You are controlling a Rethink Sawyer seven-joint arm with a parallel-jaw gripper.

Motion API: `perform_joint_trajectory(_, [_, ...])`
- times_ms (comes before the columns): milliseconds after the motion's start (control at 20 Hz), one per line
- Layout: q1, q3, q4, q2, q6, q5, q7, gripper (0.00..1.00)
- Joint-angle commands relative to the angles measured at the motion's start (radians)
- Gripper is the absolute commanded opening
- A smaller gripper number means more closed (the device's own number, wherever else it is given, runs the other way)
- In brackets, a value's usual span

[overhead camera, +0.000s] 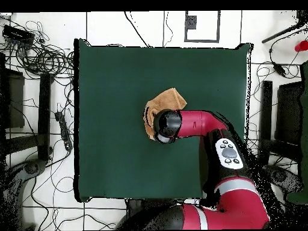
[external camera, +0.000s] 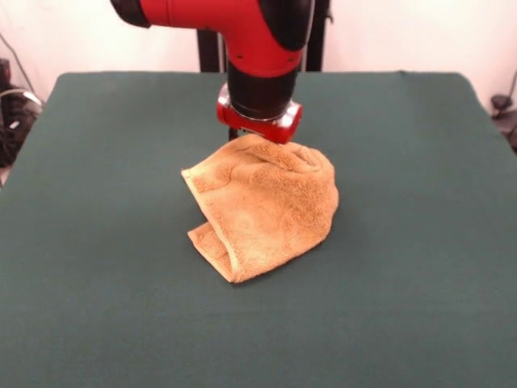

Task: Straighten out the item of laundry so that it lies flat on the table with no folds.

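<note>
Just 1 crumpled towel on 1 table; jaws hidden, state unclear.

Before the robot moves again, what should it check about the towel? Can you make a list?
1. Is the towel flat? Not ok: it is bunched and folded, with one part lifted.
2. Is the towel fully on the table? Ok: green cloth shows all around it.
3. Is the arm over the towel? Ok: its end sits right above the raised part.
4. Does the gripper have hold of the towel? Cannot tell: the wrist hides it.
5. Is anything else lying on the table near the towel? Ok: nothing but the towel shows there.
</note>
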Motion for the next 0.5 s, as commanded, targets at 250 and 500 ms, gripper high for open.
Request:
perform_joint_trajectory(250, [-0.024,0.165,-0.035,0.038,0.131,0.046,-0.152,1.0])
perform_joint_trajectory(500, [-0.022,0.162,-0.036,0.026,0.165,0.035,-0.145,1.0])
